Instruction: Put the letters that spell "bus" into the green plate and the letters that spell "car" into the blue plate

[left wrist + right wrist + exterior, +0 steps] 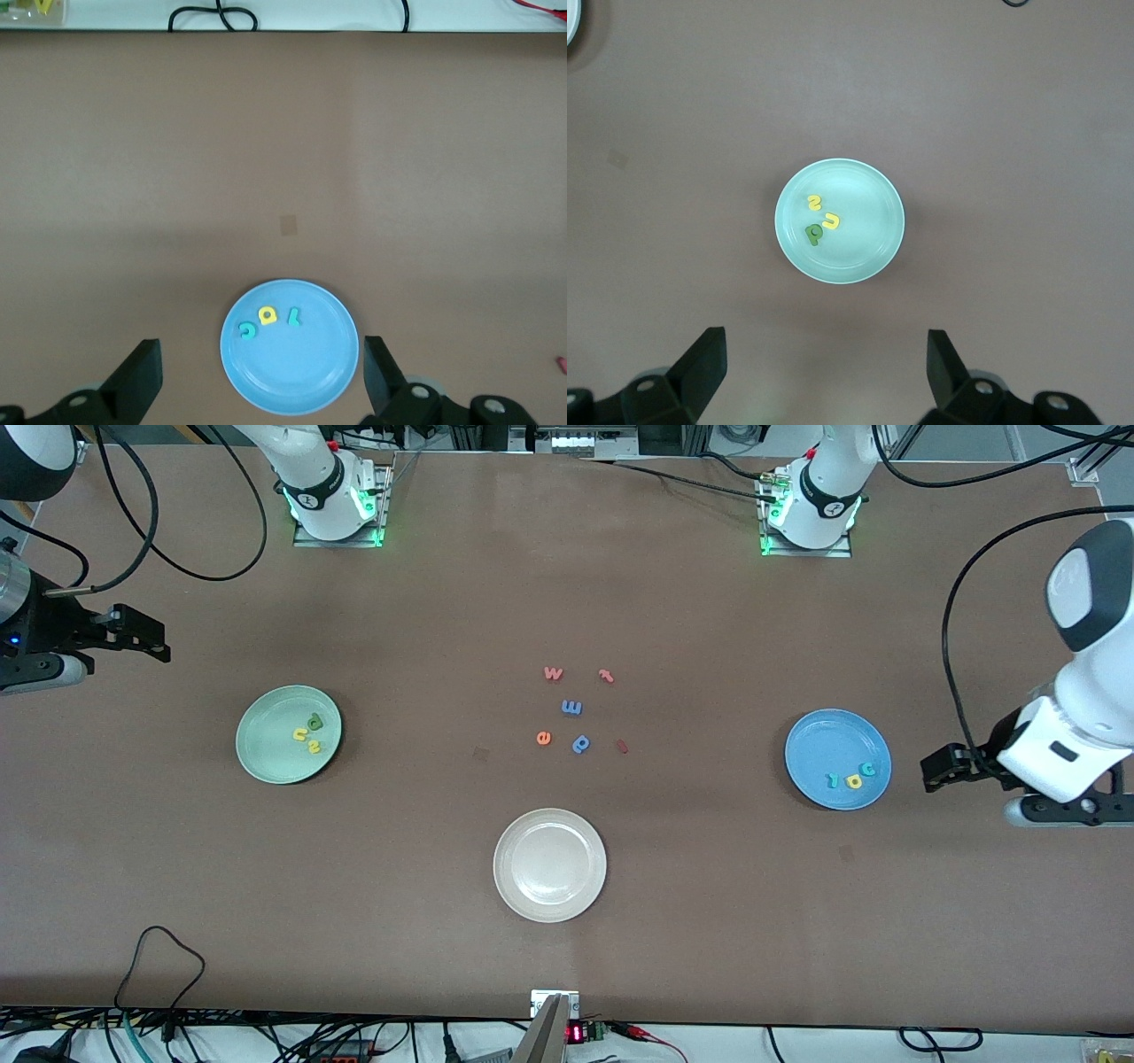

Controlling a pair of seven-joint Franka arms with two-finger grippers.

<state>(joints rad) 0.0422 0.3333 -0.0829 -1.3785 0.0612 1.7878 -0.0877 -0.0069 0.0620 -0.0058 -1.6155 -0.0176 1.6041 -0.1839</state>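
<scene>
Both arms are glossy white with rounded black joint caps. Their 2 bases glow green along the lower edge, each ringed by a black band with a small round mark. Black cables loop off the links. The left gripper (932, 771) and right gripper (159, 645) are matte black, their wedge-shaped fingers (135, 382) fixed by silver screws.
</scene>
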